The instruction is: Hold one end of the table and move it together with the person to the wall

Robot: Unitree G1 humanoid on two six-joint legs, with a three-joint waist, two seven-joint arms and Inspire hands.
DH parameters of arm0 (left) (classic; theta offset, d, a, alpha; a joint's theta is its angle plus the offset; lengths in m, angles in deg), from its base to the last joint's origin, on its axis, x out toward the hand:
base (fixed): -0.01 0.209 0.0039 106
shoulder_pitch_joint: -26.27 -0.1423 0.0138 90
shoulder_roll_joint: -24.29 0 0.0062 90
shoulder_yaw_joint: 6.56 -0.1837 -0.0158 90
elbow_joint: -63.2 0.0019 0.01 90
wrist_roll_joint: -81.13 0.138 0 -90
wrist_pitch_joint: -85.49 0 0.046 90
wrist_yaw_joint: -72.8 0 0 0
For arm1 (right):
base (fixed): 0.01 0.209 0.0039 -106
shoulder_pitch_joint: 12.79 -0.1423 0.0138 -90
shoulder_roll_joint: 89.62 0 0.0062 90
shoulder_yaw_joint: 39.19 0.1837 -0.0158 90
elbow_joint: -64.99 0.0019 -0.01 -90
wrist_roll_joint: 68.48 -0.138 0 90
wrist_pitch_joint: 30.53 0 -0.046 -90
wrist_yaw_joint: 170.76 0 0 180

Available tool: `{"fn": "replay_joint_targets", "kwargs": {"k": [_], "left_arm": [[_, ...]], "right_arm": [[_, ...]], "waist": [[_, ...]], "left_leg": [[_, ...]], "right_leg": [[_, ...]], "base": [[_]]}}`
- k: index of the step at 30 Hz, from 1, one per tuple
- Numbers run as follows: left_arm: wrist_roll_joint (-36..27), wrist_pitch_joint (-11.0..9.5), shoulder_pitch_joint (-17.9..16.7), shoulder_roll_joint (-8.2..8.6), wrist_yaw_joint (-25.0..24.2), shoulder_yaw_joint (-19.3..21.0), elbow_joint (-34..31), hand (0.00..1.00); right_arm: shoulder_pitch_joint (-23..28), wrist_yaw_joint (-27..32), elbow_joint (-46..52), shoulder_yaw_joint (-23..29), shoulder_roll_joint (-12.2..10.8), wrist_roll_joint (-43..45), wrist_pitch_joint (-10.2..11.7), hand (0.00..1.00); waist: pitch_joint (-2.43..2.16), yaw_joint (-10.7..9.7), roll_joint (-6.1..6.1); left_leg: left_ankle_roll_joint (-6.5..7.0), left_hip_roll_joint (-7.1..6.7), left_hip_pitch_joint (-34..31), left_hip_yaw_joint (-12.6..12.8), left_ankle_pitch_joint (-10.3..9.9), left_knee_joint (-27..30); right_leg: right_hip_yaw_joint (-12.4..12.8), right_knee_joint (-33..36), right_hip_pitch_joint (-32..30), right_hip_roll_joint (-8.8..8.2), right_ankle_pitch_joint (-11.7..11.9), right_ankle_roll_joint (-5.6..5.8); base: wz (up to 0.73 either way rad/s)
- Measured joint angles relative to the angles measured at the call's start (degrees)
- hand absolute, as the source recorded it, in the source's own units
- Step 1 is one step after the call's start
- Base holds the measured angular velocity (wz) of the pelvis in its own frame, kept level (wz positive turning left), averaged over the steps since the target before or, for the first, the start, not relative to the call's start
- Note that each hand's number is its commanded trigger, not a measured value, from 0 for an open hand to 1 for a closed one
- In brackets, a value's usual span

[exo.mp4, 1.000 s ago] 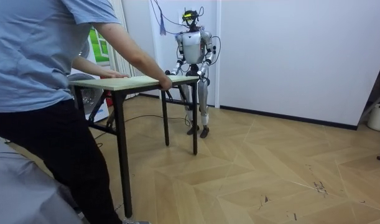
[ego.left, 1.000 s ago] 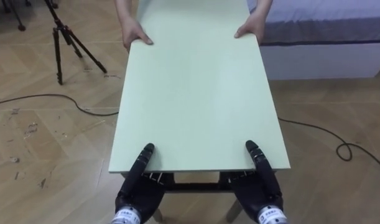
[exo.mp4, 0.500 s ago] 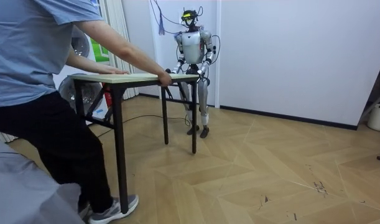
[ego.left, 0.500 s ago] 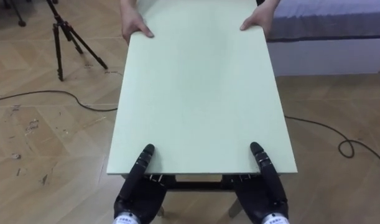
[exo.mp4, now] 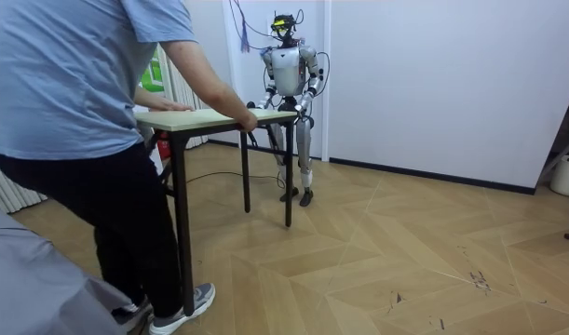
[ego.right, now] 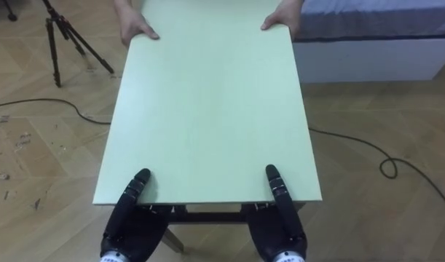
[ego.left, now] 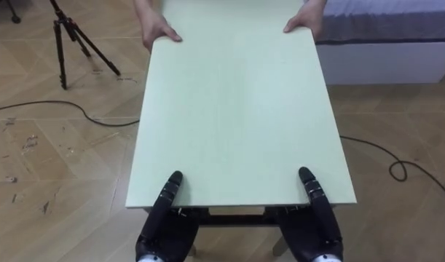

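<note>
Compared with one second ago, the far end of the worktop (ego.left: 237,116) is seen further toward the room view's right, and the person (exo.mp4: 79,121) has stepped closer behind it. In the left eye view the board is also found slightly more to the right against the floor, while the tripod (ego.left: 60,44) has slid to the left, which may be partly the camera's own shift. From this it is judged that the carrying is in progress and the worktop is not yet set down; whether its legs are lifted cannot be told. The far corners are held by the person's hands (ego.left: 158,30), near the bed (ego.left: 382,36). The near edge is gripped by the left robot hand (ego.left: 164,231) and the right robot hand (ego.left: 314,233), one toward each corner: each is closed on the board, with the thumb laid flat on top and the rest of the hand kept beneath. In the room view both arms are seen reaching forward, low, to the worktop's end.
</note>
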Motion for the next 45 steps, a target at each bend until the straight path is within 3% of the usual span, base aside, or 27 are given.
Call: {"fn": "replay_joint_targets", "kwargs": {"k": [7, 11, 13, 16, 17, 19, 21, 22, 23, 24, 27, 29, 30, 32, 33, 37, 38, 39, 40, 41, 42, 43, 44, 45], "left_arm": [[0.2, -0.4, -1.9, -0.76, -1.1, -0.7, -1.0, 1.0], [0.7, -0.8, -1.5, -0.64, -1.4, -1.0, -1.0, 1.0], [0.6, -0.9, -1.3, -0.43, -1.4, -1.2, -1.0, 1.0], [0.1, -0.8, -1.0, -0.86, -1.5, -1.4, -1.0, 1.0], [0.1, -0.7, -1.1, -1.05, -1.5, -1.4, -1.0, 1.0], [0.1, -0.7, -2.2, -0.76, -1.8, -1.6, -0.8, 1.0], [-0.6, -0.8, -4.8, -0.94, -3.4, -1.2, -0.8, 1.0], [-0.7, -0.7, -4.9, -1.02, -3.7, -1.1, -0.8, 1.0], [-0.7, -0.5, -4.7, -1.19, -3.8, -1.1, -0.8, 1.0], [-0.6, -0.4, -4.7, -1.61, -3.8, -1.2, -0.8, 1.0], [-0.2, 0.2, -3.2, -1.84, -3.8, -1.5, -0.8, 1.0], [0.0, -0.1, -1.9, -1.84, -3.8, -1.8, -0.7, 1.0], [0.0, -0.2, -0.8, -1.84, -3.8, -1.9, -0.3, 1.0], [-0.4, -0.2, 0.8, -1.79, -3.8, -2.3, 1.5, 1.0], [-1.1, -0.2, 0.8, -1.81, -3.8, -2.5, 1.7, 1.0], [-1.7, -0.3, 0.3, -1.99, -3.7, -2.8, 1.7, 1.0], [-2.2, -0.3, -0.3, -2.07, -3.7, -2.8, 1.7, 1.0], [-2.2, -0.3, -0.7, -2.1, -3.7, -2.8, 1.8, 1.0], [-2.2, -0.3, -0.8, -2.14, -3.7, -2.8, 1.8, 1.0], [-2.3, -0.3, -0.9, -2.23, -3.7, -2.8, 1.8, 1.0], [-2.5, -0.3, -0.8, -2.27, -3.7, -2.9, 1.7, 1.0], [-2.6, -0.3, -0.7, -2.28, -3.7, -3.0, 1.7, 1.0], [-2.1, -0.1, -0.6, -2.24, -3.4, -3.2, 1.9, 1.0], [-1.9, -0.1, -0.6, -2.36, -3.1, -3.6, 1.8, 1.0]], "right_arm": [[1.9, -1.9, 0.0, -0.8, 0.1, -0.7, 0.5, 1.0], [2.2, -2.8, 0.0, -0.9, 0.1, -1.6, 1.1, 1.0], [2.0, -2.9, 0.0, -0.8, 0.2, -1.6, 1.4, 1.0], [1.7, -3.2, 0.0, -0.8, 0.5, -1.7, 1.4, 1.0], [1.9, -3.7, -0.4, -0.8, 0.5, -1.7, 1.3, 1.0], [2.6, -3.9, -0.4, -0.6, 0.6, -1.6, 1.0, 1.0], [3.1, -3.9, -0.3, -0.9, 1.1, 0.0, -0.1, 1.0], [3.1, -4.0, -0.2, -0.9, 1.2, 0.2, -0.2, 1.0], [3.1, -4.0, -0.1, -0.8, 1.4, 0.2, -0.2, 1.0], [3.2, -4.0, 0.0, -0.9, 1.7, 0.1, -0.5, 1.0], [3.2, -4.8, 0.0, -0.1, 1.7, 0.1, -0.5, 1.0], [2.5, -5.3, 0.0, 0.7, 1.6, 0.0, -0.5, 1.0], [2.1, -5.4, 0.0, 1.1, 1.3, 0.0, -0.6, 1.0], [1.9, -5.4, -0.2, 1.8, 1.2, 0.0, -0.7, 1.0], [1.8, -5.4, -0.3, 2.0, 1.2, 0.2, -1.1, 1.0], [2.1, -5.4, -0.4, 2.7, 1.3, 0.4, -2.5, 1.0], [2.4, -5.4, -0.4, 2.7, 1.4, 0.5, -3.1, 1.0], [2.7, -5.4, -0.4, 2.7, 1.3, 0.8, -3.3, 1.0], [2.7, -5.4, -0.4, 2.8, 1.3, 0.8, -3.6, 1.0], [2.7, -5.4, -0.4, 3.0, 1.4, 0.8, -4.2, 1.0], [2.7, -5.4, -0.3, 3.0, 1.6, 0.7, -4.3, 1.0], [2.7, -5.4, -0.3, 3.1, 1.6, 0.5, -4.3, 1.0], [3.5, -5.4, -0.3, 3.2, 1.5, 0.0, -4.3, 1.0], [4.3, -5.4, -0.3, 2.9, 1.3, -0.3, -4.1, 1.0]], "waist": [[-0.05, 0.1, -0.51], [0.0, 0.2, -1.15], [-0.03, 0.4, -1.02], [-0.14, 1.1, -0.1], [-0.1, 1.3, -0.12], [0.31, 1.6, 0.55], [0.16, 0.8, 2.35], [0.23, 0.1, 2.78], [0.91, -1.3, 2.98], [1.18, -1.6, 2.6], [1.21, -2.0, 2.69], [1.25, -2.0, 2.9], [1.29, -1.5, 2.91], [1.29, 0.1, 2.86], [1.19, 0.1, 3.1], [1.09, -0.1, 2.65], [1.1, -0.2, 2.64], [1.11, -0.4, 2.58], [1.0, -0.5, 2.35], [0.73, -0.6, 1.89], [0.65, -0.7, 2.01], [0.69, -1.1, 1.91], [0.6, -1.8, 1.58], [0.57, -1.8, 1.28]], "left_leg": [[-0.03, 0.07, -1.3, -0.5, 0.0, 1.7], [-1.01, 0.35, -6.8, -2.1, -0.7, 9.6], [-1.12, 0.85, -9.6, -1.8, -0.7, 14.3], [-3.54, 2.21, -13.9, -2.4, -1.8, 20.1], [-5.59, 2.42, -14.3, -3.1, -2.1, 21.2], [-6.12, 5.33, -15.0, -2.1, -2.9, 30.5], [-6.88, 8.31, -13.5, -2.4, -2.6, 39.6], [-6.92, 8.72, -12.9, -2.9, -2.3, 39.4], [-7.19, 9.02, -11.7, -3.3, -4.1, 36.1], [-6.6, 8.67, -10.4, -2.5, -5.6, 31.6], [-5.68, 7.25, -7.4, -2.8, -8.2, 19.9], [-4.92, 7.15, -7.6, -2.3, -9.3, 16.4], [-3.85, 7.03, -8.2, -1.1, -9.9, 15.2], [-3.11, 6.77, -9.5, 0.9, -9.6, 16.3], [-2.5, 6.17, -10.6, 0.9, -9.3, 17.1], [-0.91, 3.97, -12.1, 2.1, -7.1, 16.8], [-0.42, 3.44, -12.2, 2.3, -6.5, 16.6], [0.09, 2.9, -12.3, 2.4, -5.6, 16.1], [0.46, 2.5, -12.6, 2.4, -5.0, 15.8], [1.6, 1.68, -13.4, 2.5, -3.8, 14.8], [2.43, 1.72, -14.6, 2.9, -2.5, 14.2], [2.94, 1.63, -15.1, 3.0, -2.0, 14.1], [3.41, 1.41, -15.4, 3.8, -1.2, 14.1], [3.56, 1.2, -15.4, 4.8, -0.5, 14.1]], "right_leg": [[-0.4, 0.8, -0.7, -0.1, 0.0, -0.03], [-0.6, 2.4, -2.9, -0.09, -0.1, -0.45], [-0.3, 3.2, -4.0, 0.39, 0.0, -0.74], [-0.6, 2.5, -6.0, 1.46, 0.6, -2.0], [-1.4, 2.1, -6.4, 1.5, 0.6, -2.49], [-5.2, 2.2, -5.6, 1.63, 0.5, -2.86], [-9.3, 2.8, -5.2, 2.68, 0.2, -3.28], [-10.0, 3.3, -5.4, 2.82, 0.1, -3.35], [-11.3, 4.6, -6.3, 2.75, 0.1, -3.37], [-11.5, 5.4, -7.3, 2.34, 0.2, -3.32], [-13.0, 6.1, -10.6, 1.43, 1.7, -3.59], [-14.2, 7.7, -13.7, 0.75, 2.2, -4.13], [-14.4, 8.9, -15.7, 0.1, 2.6, -4.39], [-15.0, 9.7, -17.0, -1.1, 3.4, -4.76], [-15.5, 9.8, -17.6, -1.83, 4.0, -4.72], [-14.5, 10.2, -19.7, -3.97, 6.0, -3.27], [-13.7, 10.1, -19.8, -4.25, 6.7, -2.07], [-13.0, 10.2, -20.0, -4.64, 7.4, 0.54], [-12.6, 10.3, -20.6, -4.97, 7.8, 2.14], [-11.7, 9.9, -21.7, -5.5, 9.2, 4.39], [-9.4, 10.0, -22.6, -5.44, 11.4, 6.64], [-7.6, 12.1, -23.4, -5.8, 11.5, 6.79], [-5.1, 21.1, -24.8, -8.27, 8.3, 5.55], [-2.7, 30.7, -25.0, -11.01, 4.7, 6.19]], "base": [[0.03], [0.09], [-0.03], [-0.12], [-0.09], [-0.33], [-0.22], [0.38], [0.41], [0.31], [0.22], [0.14], [0.0], [-0.23], [-0.2], [-0.07], [-0.14], [-0.08], [-0.04], [0.0], [0.07], [0.37], [0.51], [0.44]]}}
